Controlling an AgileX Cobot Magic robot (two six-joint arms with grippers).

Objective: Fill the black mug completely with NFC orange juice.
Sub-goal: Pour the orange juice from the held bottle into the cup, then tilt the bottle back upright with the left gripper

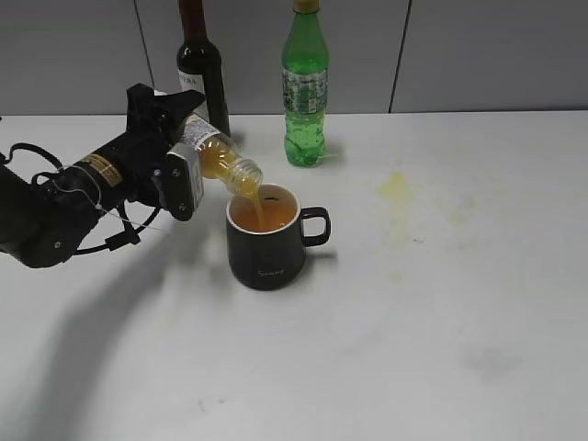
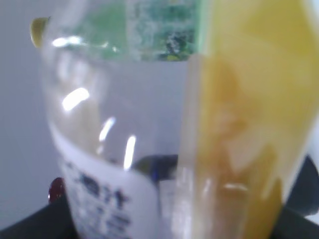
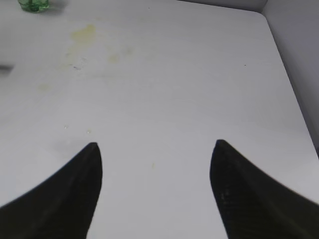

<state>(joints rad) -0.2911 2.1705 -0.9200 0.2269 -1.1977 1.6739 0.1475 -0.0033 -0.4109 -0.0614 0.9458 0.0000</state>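
The black mug (image 1: 268, 248) stands mid-table, its handle to the right, with orange juice (image 1: 264, 217) inside. My left gripper (image 1: 179, 161) is shut on the clear juice bottle (image 1: 219, 158) and holds it tilted, mouth down over the mug's left rim. A stream of juice runs from the mouth into the mug. In the left wrist view the bottle (image 2: 149, 149) fills the frame, with its label at the lower left and orange juice (image 2: 259, 99) on the right. My right gripper (image 3: 155, 149) is open and empty above bare table; it does not show in the exterior view.
A dark wine bottle (image 1: 201, 64) and a green soda bottle (image 1: 305, 92) stand at the back of the white table (image 1: 441, 322). Yellowish stains (image 1: 397, 186) mark the table right of the mug; they also show in the right wrist view (image 3: 82, 34).
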